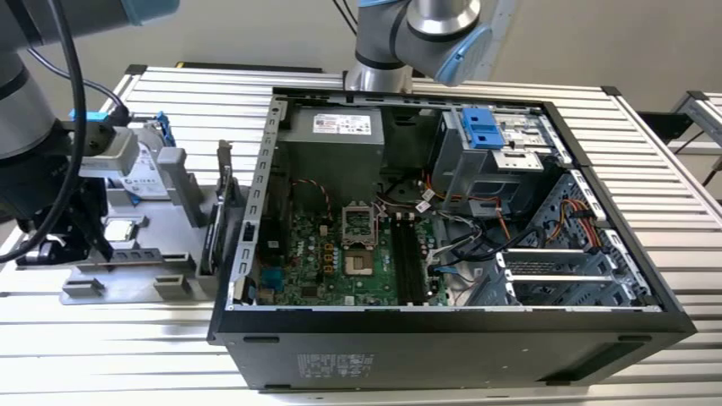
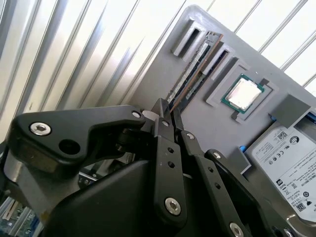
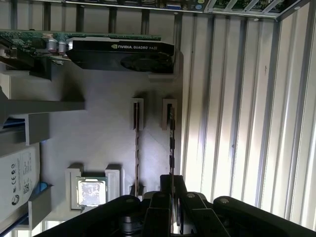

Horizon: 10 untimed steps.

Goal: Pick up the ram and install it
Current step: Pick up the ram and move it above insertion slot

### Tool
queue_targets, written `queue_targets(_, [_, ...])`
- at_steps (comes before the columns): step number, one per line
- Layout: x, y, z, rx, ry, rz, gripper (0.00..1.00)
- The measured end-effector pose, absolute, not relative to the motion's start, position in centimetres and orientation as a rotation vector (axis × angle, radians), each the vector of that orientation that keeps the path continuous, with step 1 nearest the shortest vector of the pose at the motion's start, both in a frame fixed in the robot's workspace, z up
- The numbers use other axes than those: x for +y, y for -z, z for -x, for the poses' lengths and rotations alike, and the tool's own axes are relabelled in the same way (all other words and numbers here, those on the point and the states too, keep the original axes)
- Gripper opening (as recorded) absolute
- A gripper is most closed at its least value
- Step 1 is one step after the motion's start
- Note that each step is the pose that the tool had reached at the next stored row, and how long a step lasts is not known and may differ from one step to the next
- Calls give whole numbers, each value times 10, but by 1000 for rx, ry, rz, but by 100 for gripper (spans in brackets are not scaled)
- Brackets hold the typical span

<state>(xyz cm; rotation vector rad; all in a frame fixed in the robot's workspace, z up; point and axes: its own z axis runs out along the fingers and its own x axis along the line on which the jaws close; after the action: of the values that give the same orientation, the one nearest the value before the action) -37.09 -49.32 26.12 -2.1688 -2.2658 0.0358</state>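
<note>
Hand point(image 2: 167, 109) grips ram point(image 2: 196, 63); exterior view shows open computer case point(image 1: 451, 351).

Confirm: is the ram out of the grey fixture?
Yes, the ram is held on edge above the grey fixture's slots, the end effector at one end.

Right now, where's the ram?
In the first wrist view the ram is held on edge above the grey holder by the gripper, beside a second stick; that holder is on the exterior view's left.
</note>
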Motion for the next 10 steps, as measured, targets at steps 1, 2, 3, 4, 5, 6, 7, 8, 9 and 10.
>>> queue_targets(1, [-493, -262, 371, -2266, -36, 2169, 0])
queue_targets(2, [-493, -262, 371, -2266, -36, 2169, 0])
queue_targets(3, [-493, -263, 371, -2266, -36, 2169, 0])
queue_targets(4, [-493, -264, 371, -2266, -36, 2169, 0])
queue_targets(5, [-493, -264, 371, -2266, -36, 2169, 0])
queue_targets(6, [-493, -265, 371, -2266, -35, 2169, 0])
queue_targets(7, [-493, -265, 371, -2266, -36, 2169, 0])
queue_targets(8, [-493, -266, 371, -2266, -36, 2169, 0])
queue_targets(9, [-493, -266, 371, -2266, -36, 2169, 0])
queue_targets(10, [-493, -267, 371, -2266, -36, 2169, 0])
